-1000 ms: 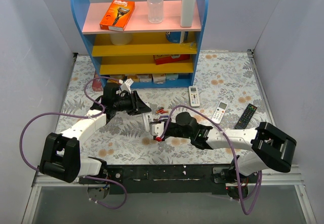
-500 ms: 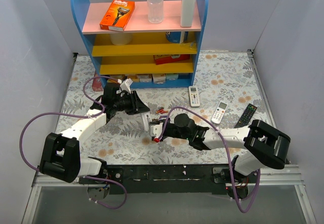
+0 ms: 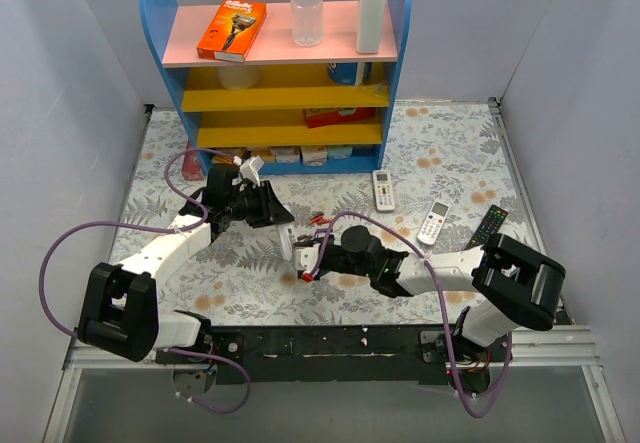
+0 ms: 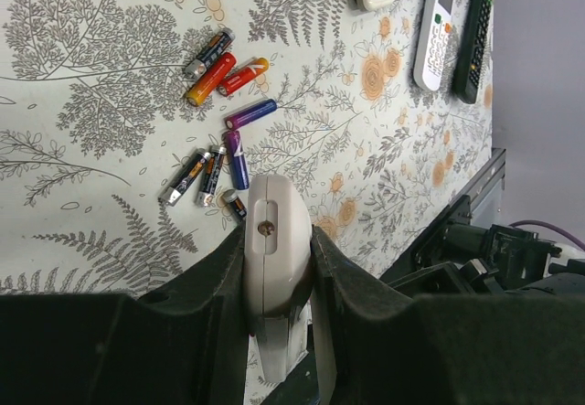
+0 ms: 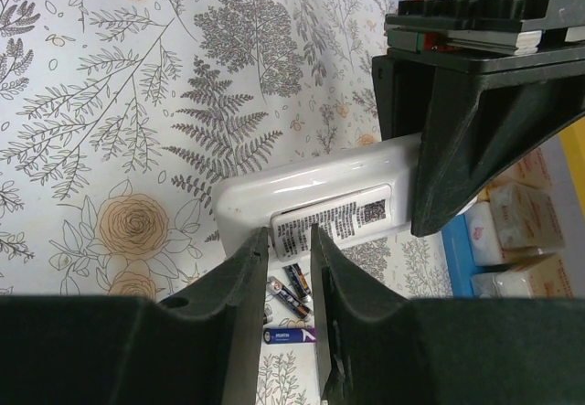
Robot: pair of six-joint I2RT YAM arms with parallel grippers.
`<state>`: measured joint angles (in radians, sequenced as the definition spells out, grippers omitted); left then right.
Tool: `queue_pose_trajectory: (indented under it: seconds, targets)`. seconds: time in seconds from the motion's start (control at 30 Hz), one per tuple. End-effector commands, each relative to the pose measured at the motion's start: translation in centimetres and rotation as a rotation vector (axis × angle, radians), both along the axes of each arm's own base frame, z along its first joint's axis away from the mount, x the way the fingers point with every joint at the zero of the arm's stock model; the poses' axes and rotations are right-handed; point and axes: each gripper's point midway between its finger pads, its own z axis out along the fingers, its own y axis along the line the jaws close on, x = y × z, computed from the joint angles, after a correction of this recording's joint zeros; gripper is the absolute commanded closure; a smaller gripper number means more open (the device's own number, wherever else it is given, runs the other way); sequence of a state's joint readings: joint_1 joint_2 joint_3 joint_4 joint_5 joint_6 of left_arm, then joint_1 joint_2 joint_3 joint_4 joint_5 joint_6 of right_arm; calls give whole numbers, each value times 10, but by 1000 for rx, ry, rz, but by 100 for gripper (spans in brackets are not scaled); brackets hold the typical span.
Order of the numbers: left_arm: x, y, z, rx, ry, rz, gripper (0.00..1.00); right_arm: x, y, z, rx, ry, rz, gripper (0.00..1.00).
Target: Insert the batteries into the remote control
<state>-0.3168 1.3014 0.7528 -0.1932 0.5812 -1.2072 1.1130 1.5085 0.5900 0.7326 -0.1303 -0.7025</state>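
**Desk:** Where is the remote control [image 4: 270,218] on your screens?

**Operator:** I see it in the middle of the table [image 3: 450,153], toward the near side. My left gripper [image 4: 276,272] is clamped on it, one finger on each long side. Its rounded end sticks out past the fingertips, and the face with the single screw is turned to the left wrist camera.

**Desk:** And the right arm?

**Operator:** My right gripper [image 5: 290,236] sits at the opposite end, with its tips against the edge by the printed label. The fingers [image 5: 239,277] are drawn close, with only a narrow slit between them. I cannot tell whether they are pinching anything.

**Desk:** Where are the batteries [image 4: 219,117]?

**Operator:** They are loose on the flowered cloth, just beyond the remote's free end. Red, orange and dark ones lie in a far cluster. Two purple ones and a few dark ones lie closer to the remote's tip, and none is in either gripper.

**Desk:** Anything else nearby?

**Operator:** Two shorter white remotes [image 3: 383,190] and a black remote [image 3: 487,229] lie to the right, well apart from the grippers. The blue shelf [image 3: 275,63] stands at the far edge.
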Motion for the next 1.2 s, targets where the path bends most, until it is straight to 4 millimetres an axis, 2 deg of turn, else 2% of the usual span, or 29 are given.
queue_pose_trajectory:
  seconds: [0.0, 0.33, 0.63, 0.87, 1.17]
  targets:
    - [-19, 0, -5, 40, 28, -61, 100, 24, 3, 32, 114, -71, -84, 69]
    - [-15, 9, -16, 95, 25, -20, 100, 21, 3, 17, 86, -51, -73, 69]
    - [6, 17, -38, 124, 23, 92, 100, 15, 0, -13, 40, -15, -61, 68]
    - [12, 24, -53, 141, 23, 150, 100, 11, -1, -34, 2, 19, -57, 68]
    - [4, 51, -71, 219, 4, 262, 100, 0, 1, -46, -30, 56, -34, 68]
